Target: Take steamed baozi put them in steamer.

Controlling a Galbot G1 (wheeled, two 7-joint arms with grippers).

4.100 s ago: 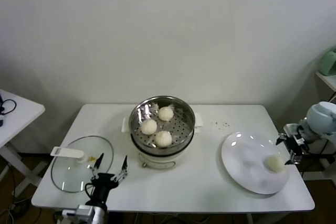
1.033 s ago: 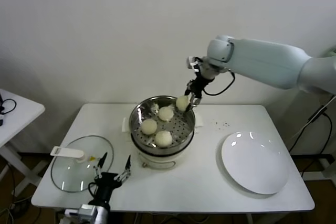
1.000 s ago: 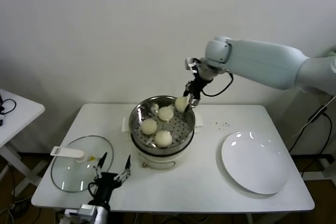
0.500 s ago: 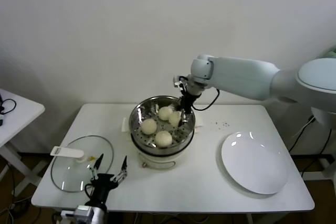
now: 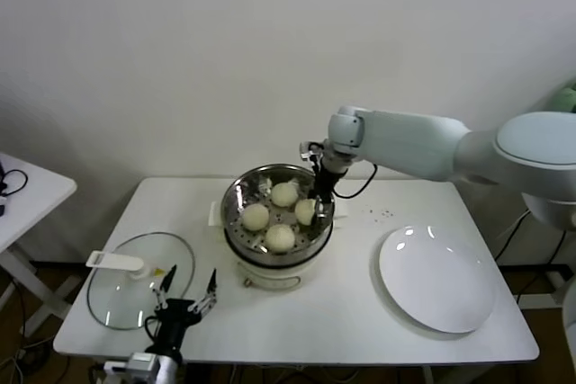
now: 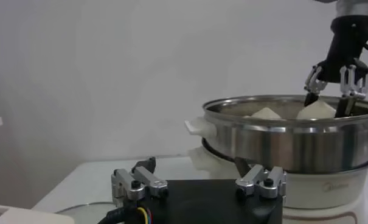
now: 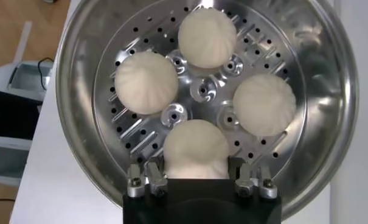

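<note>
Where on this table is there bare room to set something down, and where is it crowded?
Bare tabletop lies between the steamer and the plate, and along the front edge. The plate holds nothing. Crowded: the steamer, four baozi under the right gripper; the glass lid beside the left gripper.

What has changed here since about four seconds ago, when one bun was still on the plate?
The right gripper took the last bun off the plate, carried it left across the table and lowered it into the steamer; its jaws remain shut on it. The plate is now bare. The other three buns, the glass lid and the left gripper near the table's front edge stayed put.
</note>
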